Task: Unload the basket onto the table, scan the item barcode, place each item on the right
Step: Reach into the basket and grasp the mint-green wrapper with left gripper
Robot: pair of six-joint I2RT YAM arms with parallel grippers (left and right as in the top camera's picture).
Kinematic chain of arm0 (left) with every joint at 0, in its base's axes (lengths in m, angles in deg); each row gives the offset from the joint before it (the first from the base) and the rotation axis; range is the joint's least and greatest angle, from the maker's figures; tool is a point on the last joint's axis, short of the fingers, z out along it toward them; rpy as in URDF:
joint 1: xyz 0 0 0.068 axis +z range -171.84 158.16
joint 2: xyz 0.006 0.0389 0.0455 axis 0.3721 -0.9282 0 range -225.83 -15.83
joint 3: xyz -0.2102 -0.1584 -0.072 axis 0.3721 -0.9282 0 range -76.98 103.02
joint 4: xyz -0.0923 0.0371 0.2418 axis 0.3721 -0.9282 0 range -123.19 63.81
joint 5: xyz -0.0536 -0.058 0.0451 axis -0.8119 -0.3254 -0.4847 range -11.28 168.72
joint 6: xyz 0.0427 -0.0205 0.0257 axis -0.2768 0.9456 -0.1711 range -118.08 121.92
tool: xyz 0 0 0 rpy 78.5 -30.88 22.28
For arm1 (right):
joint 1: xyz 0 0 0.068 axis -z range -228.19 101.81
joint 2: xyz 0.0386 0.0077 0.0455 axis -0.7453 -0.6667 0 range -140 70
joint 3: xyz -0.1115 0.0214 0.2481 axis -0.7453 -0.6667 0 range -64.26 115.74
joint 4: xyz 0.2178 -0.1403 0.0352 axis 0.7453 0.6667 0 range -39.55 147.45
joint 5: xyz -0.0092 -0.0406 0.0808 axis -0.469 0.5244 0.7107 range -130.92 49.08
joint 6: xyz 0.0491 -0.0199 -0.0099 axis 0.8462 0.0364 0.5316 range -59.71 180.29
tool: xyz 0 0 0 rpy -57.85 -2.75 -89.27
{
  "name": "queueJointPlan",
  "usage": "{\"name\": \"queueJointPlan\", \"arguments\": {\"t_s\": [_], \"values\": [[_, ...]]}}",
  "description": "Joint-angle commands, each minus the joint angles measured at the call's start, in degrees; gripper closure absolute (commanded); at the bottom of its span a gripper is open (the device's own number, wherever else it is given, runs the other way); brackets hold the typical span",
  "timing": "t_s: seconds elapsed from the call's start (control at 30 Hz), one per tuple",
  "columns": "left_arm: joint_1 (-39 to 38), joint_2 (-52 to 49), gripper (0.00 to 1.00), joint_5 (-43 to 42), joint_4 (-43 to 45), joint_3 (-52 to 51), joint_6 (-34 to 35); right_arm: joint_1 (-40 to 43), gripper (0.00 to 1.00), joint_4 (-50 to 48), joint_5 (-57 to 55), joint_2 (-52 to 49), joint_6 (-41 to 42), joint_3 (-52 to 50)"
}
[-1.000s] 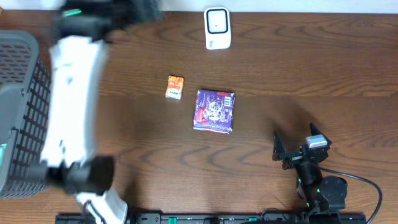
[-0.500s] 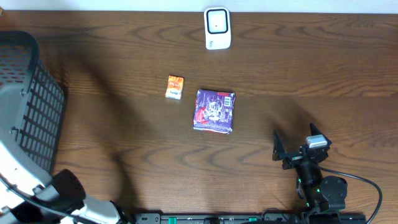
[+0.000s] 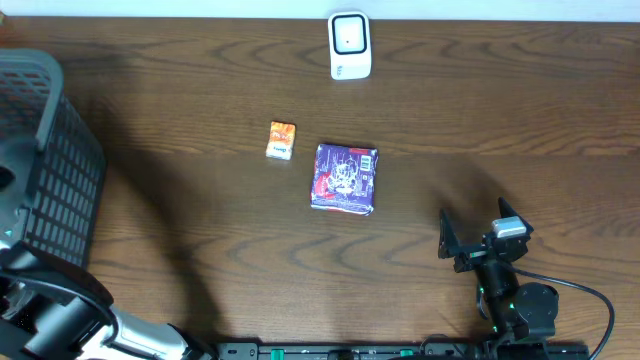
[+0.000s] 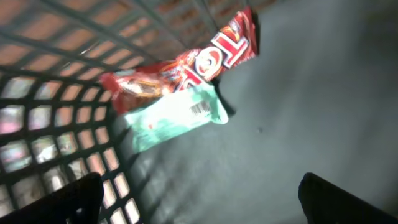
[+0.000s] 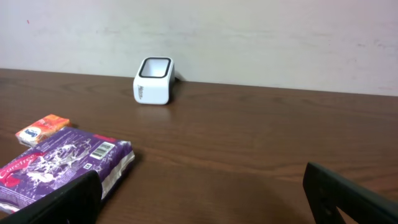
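My left gripper [image 4: 199,200] is open inside the dark mesh basket [image 3: 62,175], above its grey floor. In the left wrist view a mint-green packet [image 4: 177,116] with a small barcode lies against the basket wall. A red candy wrapper [image 4: 205,59] lies partly behind it. Nothing is between the left fingers [image 4: 68,202]. The white scanner [image 3: 349,45] stands at the table's far edge. A purple packet [image 3: 344,178] and a small orange packet [image 3: 282,140] lie mid-table. My right gripper [image 3: 474,242] rests open at the near right, with the purple packet [image 5: 59,162] ahead to its left.
The basket takes up the table's left end, and my left arm [image 3: 50,315] reaches into it from the near-left corner. The right arm's cable [image 3: 590,300] loops at the near right. A pale wall [image 5: 249,37] rises behind the scanner [image 5: 153,81].
The left arm has swung from over the table's left side down to the near-left corner and into the basket. The right arm and the packets on the table have not moved.
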Motion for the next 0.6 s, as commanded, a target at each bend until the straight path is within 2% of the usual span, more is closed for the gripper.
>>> {"name": "queueJointPlan", "arguments": {"t_s": [0.0, 0.17, 0.3, 0.5, 0.57], "values": [[0.15, 0.09, 0.01, 0.83, 4.17, -5.16, -6.51, 0.28, 0.01, 0.22, 0.33, 0.26, 0.37, -0.09], [1.11, -0.74, 0.01, 0.79, 13.99, -10.73, -12.26, 0.28, 0.01, 0.22, 0.33, 0.26, 0.39, -0.09], [2.84, -3.28, 0.02, 0.76, 17.57, -11.17, -17.16, 0.28, 0.01, 0.22, 0.33, 0.26, 0.39, -0.09], [5.53, -6.6, 0.01, -0.33, 16.2, -11.17, -17.03, 0.28, 0.01, 0.22, 0.33, 0.26, 0.39, -0.11], [6.08, -7.48, 0.03, -0.35, 15.47, -11.37, -14.62, 0.28, 0.01, 0.2, 0.33, 0.26, 0.39, -0.11]]}}
